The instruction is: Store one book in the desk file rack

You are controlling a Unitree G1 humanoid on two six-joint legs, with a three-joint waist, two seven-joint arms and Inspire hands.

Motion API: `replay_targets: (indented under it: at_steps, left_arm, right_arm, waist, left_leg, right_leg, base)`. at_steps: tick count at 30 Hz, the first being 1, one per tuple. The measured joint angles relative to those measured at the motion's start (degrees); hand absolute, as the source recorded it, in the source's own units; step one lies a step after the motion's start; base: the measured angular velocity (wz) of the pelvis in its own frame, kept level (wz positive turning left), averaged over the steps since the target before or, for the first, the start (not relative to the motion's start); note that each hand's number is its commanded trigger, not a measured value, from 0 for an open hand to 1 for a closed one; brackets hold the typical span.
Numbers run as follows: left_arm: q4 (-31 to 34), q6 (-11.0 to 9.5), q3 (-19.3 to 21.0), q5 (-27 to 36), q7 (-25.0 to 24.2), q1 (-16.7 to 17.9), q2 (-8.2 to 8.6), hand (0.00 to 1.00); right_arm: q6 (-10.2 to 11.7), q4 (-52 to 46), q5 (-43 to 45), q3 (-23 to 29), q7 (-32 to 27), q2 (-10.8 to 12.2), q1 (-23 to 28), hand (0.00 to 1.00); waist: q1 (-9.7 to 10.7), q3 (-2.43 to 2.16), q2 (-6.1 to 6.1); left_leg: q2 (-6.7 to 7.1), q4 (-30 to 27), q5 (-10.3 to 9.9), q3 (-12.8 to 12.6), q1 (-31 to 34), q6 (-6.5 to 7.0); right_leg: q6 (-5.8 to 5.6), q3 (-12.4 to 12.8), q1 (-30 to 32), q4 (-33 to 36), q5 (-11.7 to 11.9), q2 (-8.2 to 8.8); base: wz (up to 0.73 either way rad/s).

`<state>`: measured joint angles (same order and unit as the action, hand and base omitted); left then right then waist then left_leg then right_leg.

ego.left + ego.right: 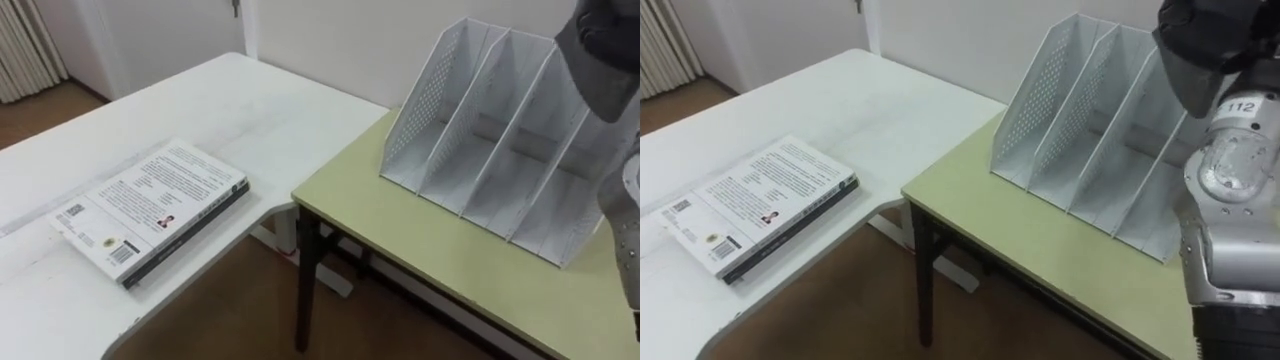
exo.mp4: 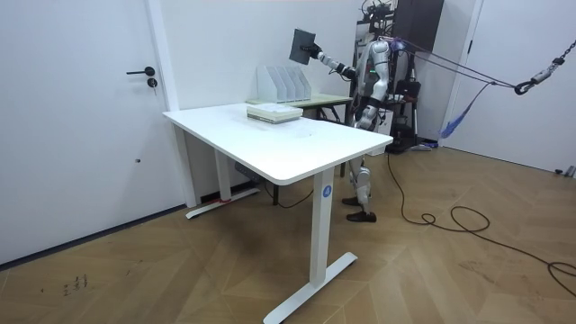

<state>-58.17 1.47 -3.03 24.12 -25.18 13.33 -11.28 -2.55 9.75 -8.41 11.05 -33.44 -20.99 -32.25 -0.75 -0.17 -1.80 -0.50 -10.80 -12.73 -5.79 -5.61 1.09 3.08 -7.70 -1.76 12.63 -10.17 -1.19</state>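
My right hand is raised at the upper right, shut on a dark grey book that it holds in the air above the right end of the white perforated file rack. In the room view the right hand holds the dark book high over the rack. The rack stands on a yellow-green desk, and its slots look empty. A short stack of books with a white cover on top lies flat on the white table to the left.
The white table and the yellow-green desk meet at a corner, with a gap of wooden floor below between them. A wall rises right behind the rack. In the room view I stand at the right end of the yellow-green desk, far from the door on the room view's left.
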Motion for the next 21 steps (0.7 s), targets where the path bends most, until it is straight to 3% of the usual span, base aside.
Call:
replay_targets:
  at_steps: [10,21]
  left_arm:
    - [-1.41,0.64,-0.70,2.18,0.56,-0.39,-0.35,0.00]
    - [-1.21,1.18,-1.33,2.79,1.12,-0.61,-0.90,0.00]
  right_arm:
    - [-0.12,10.31,-0.42,-0.20,-5.03,-1.89,-6.15,1.00]
    - [-0.12,13.04,-0.73,-0.33,-4.71,-3.41,-6.46,1.00]
  waist:
    - [-0.03,0.07,-0.46]
    - [0.16,0.01,-0.86]
  left_leg:
    - [0.06,-0.04,0.00,1.25,0.34,0.00]
    - [0.13,-0.44,0.01,1.95,1.01,0.00]
  right_leg:
    - [0.00,-1.08,-0.15,-0.08,-0.01,0.05]
    - [0.00,-1.79,-0.22,-0.55,0.00,0.11]
  base:
    - [0.05]
    - [0.03]
